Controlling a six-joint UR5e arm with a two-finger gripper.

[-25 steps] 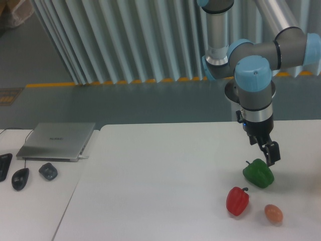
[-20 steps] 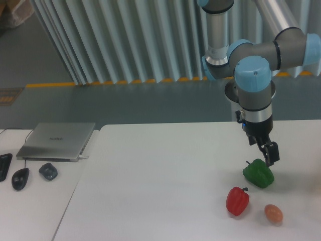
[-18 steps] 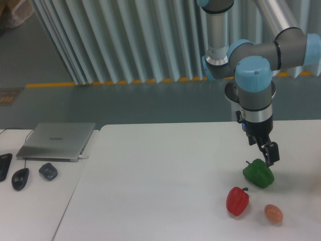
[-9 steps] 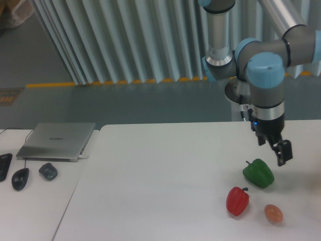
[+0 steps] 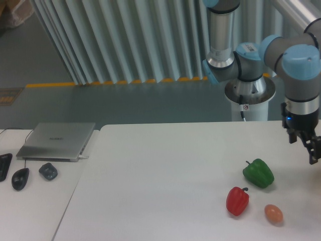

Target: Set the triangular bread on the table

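Note:
The triangular bread does not show in the camera view. The white table (image 5: 165, 170) fills the lower middle and right. My gripper (image 5: 314, 153) hangs at the far right edge of the frame, high above the table and to the upper right of a green pepper. Its dark fingers (image 5: 314, 149) are partly cut off by the frame edge. They are wide open and nothing is held.
A green bell pepper (image 5: 259, 173), a red bell pepper (image 5: 237, 201) and a small brownish-orange egg-shaped thing (image 5: 273, 214) lie on the table's right part. On the adjoining desk at left are a laptop (image 5: 57, 140), a mouse (image 5: 20, 178) and a small dark object (image 5: 48, 171).
The arm has swung right, carrying the gripper from high over the table near the green pepper to the frame's right edge. The peppers and the egg-shaped thing have not moved.

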